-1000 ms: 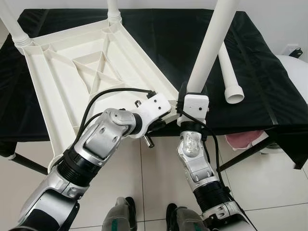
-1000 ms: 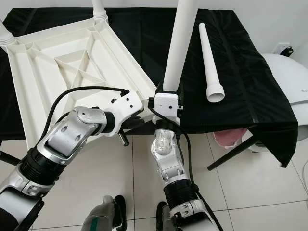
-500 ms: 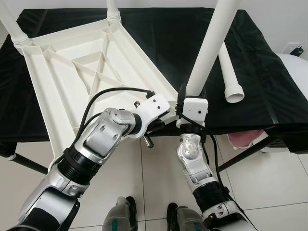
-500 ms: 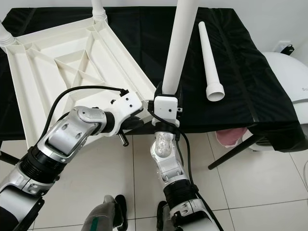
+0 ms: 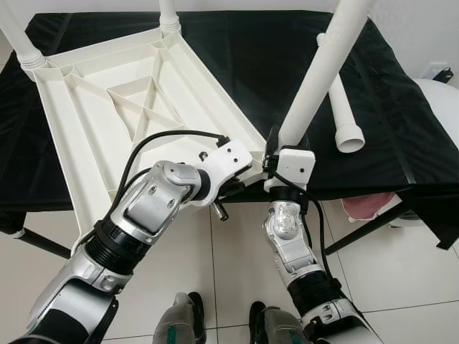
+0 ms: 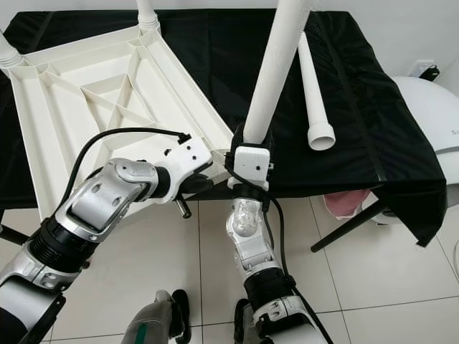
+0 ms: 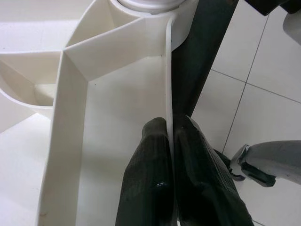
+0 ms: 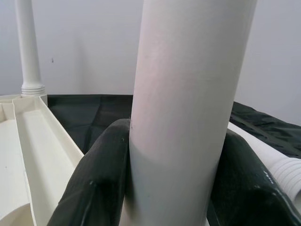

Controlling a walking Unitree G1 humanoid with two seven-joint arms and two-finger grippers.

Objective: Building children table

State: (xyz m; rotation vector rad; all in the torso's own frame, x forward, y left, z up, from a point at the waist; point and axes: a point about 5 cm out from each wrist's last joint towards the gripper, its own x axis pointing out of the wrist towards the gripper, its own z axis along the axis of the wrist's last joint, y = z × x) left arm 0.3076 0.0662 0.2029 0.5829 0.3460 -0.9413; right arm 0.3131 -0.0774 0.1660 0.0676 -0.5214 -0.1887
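- The white plastic tabletop lies upside down on the desk, which is draped in a black cloth. Its ribbed underside faces up, and it covers the desk's left half, with its near corner reaching the front edge.
- Two white legs already stand in the tabletop's far corners: one at the far left, one further right along the back edge.
- The left gripper is at the tabletop's near corner. Its fingers are pressed together on the thin upright rim wall of the tabletop, one finger on each side, as the left wrist view shows.
- The right gripper is just right of that same corner, at the desk's front edge. Its fingers are closed round a third white leg, gripping it near its lower end.
- The held leg rises from the gripper and tilts up and to the right. Its lower end sits at the corner socket; whether it is fully seated cannot be told.
- A fourth white leg lies loose on the black cloth on the desk's right half, its wide open end towards the front edge. The held leg passes in front of its far end.
- Below the desk are pale floor tiles and a pink object under the right front edge, which cannot be identified.
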